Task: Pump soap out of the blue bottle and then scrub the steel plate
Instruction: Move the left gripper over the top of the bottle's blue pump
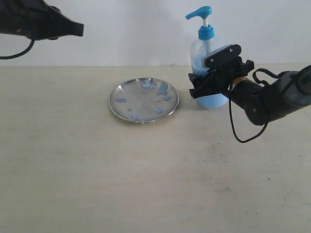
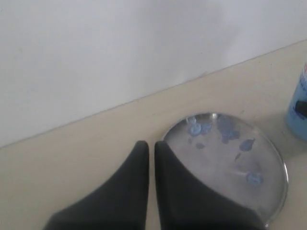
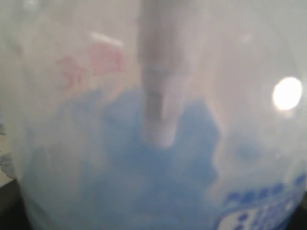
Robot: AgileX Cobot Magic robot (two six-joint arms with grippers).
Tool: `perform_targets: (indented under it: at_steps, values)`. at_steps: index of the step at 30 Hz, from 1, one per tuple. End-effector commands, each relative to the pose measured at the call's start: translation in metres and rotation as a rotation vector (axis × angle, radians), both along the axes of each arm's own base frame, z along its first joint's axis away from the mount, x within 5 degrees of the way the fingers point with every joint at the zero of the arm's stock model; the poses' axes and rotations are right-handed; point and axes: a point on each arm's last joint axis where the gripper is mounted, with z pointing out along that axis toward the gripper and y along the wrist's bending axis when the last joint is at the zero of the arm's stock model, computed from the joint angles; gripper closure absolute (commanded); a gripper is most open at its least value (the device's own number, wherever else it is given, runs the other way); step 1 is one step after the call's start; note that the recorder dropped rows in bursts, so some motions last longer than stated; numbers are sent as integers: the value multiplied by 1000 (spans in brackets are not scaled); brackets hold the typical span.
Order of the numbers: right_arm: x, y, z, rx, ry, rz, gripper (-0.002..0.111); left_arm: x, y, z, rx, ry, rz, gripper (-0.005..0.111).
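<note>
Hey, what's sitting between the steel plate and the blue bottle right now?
Only bare table and the edge of the right gripper, which is at the blue bottle; the exterior view shows it.

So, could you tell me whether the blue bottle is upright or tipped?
Upright: the blue bottle stands on its base, with the pump head straight above and the right gripper around its body.

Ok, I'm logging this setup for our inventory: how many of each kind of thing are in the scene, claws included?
blue bottle: 1
steel plate: 1
claws: 2 (left claw, right claw)
Total: 4
</note>
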Motion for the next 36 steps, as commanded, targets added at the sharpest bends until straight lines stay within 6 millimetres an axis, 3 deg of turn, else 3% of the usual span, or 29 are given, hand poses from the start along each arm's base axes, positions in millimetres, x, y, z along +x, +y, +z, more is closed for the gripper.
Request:
perform_targets:
  at_steps: [1, 8, 13, 19, 24, 28, 36]
  values:
    - [7, 2, 6, -17, -2, 9, 108, 24, -25, 8, 40, -55, -85, 102]
    - [6, 14, 5, -18, 13, 34, 108, 50, -61, 22, 83, -118, -232, 102]
    - [5, 19, -6, -7, 28, 40, 108, 70, -72, 27, -14, -145, -233, 102]
    - [6, 16, -15, 26, 39, 2, 108, 86, -96, 21, -49, -175, -379, 102]
    - [5, 16, -22, 13, 54, 10, 108, 100, -106, 16, -141, -198, -398, 102]
    - [5, 16, -22, -20, 48, 18, 108, 100, -113, 10, -106, -218, -441, 102]
    - [5, 17, -22, -82, 31, 33, 108, 84, -145, 9, 12, -305, -571, 102]
